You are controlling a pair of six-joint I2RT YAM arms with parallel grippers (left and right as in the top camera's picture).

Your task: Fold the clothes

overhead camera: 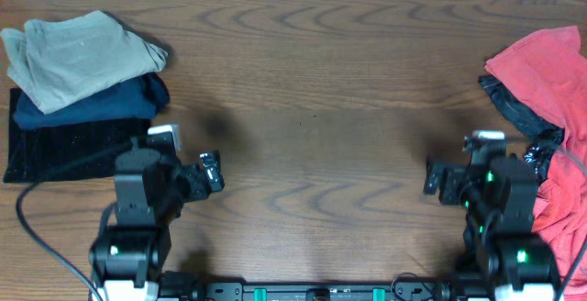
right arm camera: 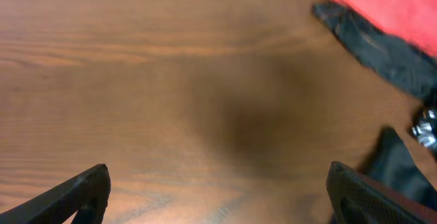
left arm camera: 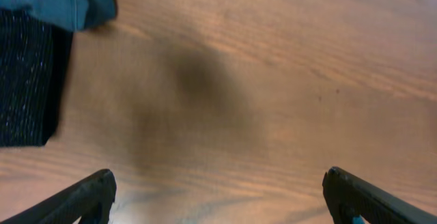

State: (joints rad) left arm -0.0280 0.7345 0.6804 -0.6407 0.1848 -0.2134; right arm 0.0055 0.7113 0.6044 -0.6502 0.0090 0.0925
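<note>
The left claw (left arm camera: 218,186) and the right claw (right arm camera: 218,183) are both held spread wide, with nothing between the fingers, over bare worktop (overhead camera: 321,72). Ahead and to the right of the right claw, the black jersey (right arm camera: 379,43) is largely buried under a coral-red garment (overhead camera: 550,62). Its pattern cannot be made out, and both garments are cut off by the frame edge. Ahead and to the left of the left claw, a folded stack (overhead camera: 73,72) is seen, its lower layers mostly covered.
</note>
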